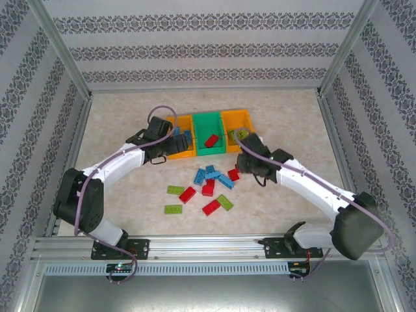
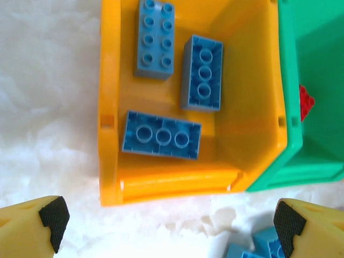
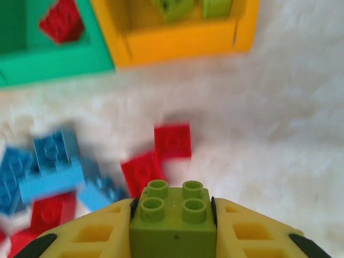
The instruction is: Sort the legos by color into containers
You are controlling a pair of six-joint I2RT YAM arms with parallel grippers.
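**Lime brick pinched in your right gripper, just short of the bins**

Your right gripper (image 3: 173,239) was clamped on a lime green studded plastic brick (image 3: 173,217). It held the brick studs-up between its yellow fingers (image 3: 91,234), above the pale marbled table (image 3: 290,118) on the near side of the bins.

In the right wrist view, the right-hand orange open-top plastic bin (image 3: 183,45) stood ahead of the brick, with two lime pieces (image 3: 172,8) inside. Joined to its left was the green plastic bin (image 3: 54,67), which held one red brick (image 3: 62,21). The left-hand orange plastic bin (image 2: 110,107) completed the row. Three blue bricks (image 2: 161,135) lay on its floor, two with their hollow undersides up and one studs-up.

The unsorted legos sat on the table between your two arms, near the front of the bins. From above you could see:
- a cluster of blue bricks (image 1: 211,174) in the middle
- red bricks (image 1: 187,194) scattered around them
- flat lime bricks (image 1: 173,209) on the near side of the pile

Your left gripper (image 2: 171,226) hung over the table at the near wall of the left-hand orange bin. Its jaws were spread wide, with nothing between the black pads (image 2: 54,217). A couple of the loose blue bricks lay just beside its right finger.
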